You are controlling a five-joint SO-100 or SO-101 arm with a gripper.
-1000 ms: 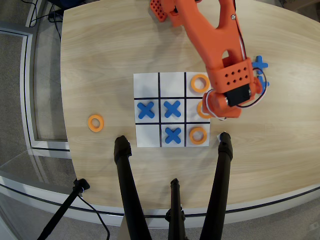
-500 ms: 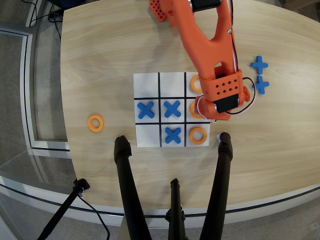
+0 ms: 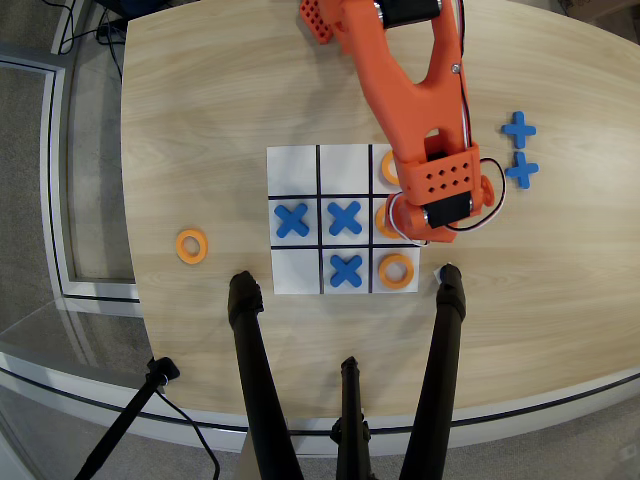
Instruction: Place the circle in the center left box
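1. Overhead view, far left: a flat orange ring (image 3: 191, 245) lies alone on the light wooden table (image 3: 200, 100), well apart from the board.
2. White nine-square board with black lines (image 3: 295, 165): blue plastic crosses at middle-left (image 3: 291, 220), centre (image 3: 345, 218) and bottom-centre (image 3: 346, 269).
3. Right column: orange ring at bottom (image 3: 396, 269); rings at top (image 3: 388, 168) and middle (image 3: 383, 220) are partly hidden.
4. Orange arm's gripper (image 3: 415, 228) sits over the middle-right square (image 3: 378, 204); whether its jaws are spread or pinching can't be seen.
5. Two loose blue crosses (image 3: 519, 128) right of the board.
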